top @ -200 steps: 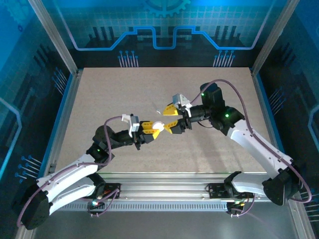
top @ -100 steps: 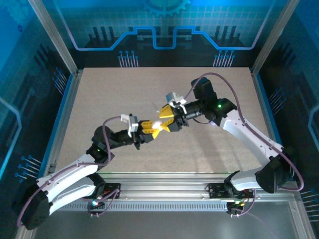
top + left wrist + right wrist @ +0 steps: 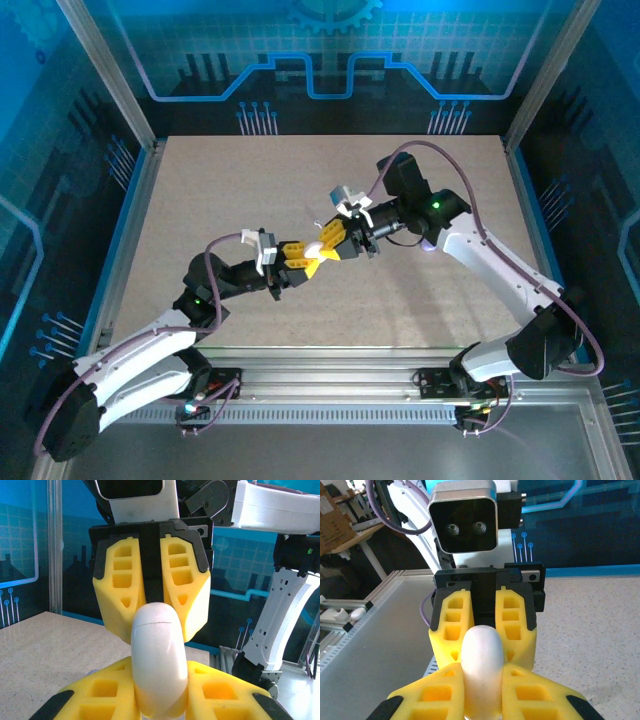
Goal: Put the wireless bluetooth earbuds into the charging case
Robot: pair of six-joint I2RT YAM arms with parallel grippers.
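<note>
The charging case (image 3: 318, 247) is a smooth white rounded puck held above the middle of the table between both grippers, which meet tip to tip. My left gripper (image 3: 311, 256) is shut on its near end; in the left wrist view the case (image 3: 157, 660) stands up between my yellow fingers (image 3: 100, 695), seam line near its top. My right gripper (image 3: 327, 242) is shut on the far end; in the right wrist view the case (image 3: 481, 665) sits between its pads (image 3: 430, 695). A tiny white bit, perhaps an earbud (image 3: 316, 224), lies on the table just beyond the grippers.
The beige table (image 3: 220, 190) is bounded by blue-lit walls and aluminium posts. A metal rail (image 3: 330, 385) runs along the near edge by the arm bases. A purple cable (image 3: 470, 200) loops over the right arm.
The right gripper has moved left onto the case held by the left gripper and has closed on it. The left arm has hardly moved.
</note>
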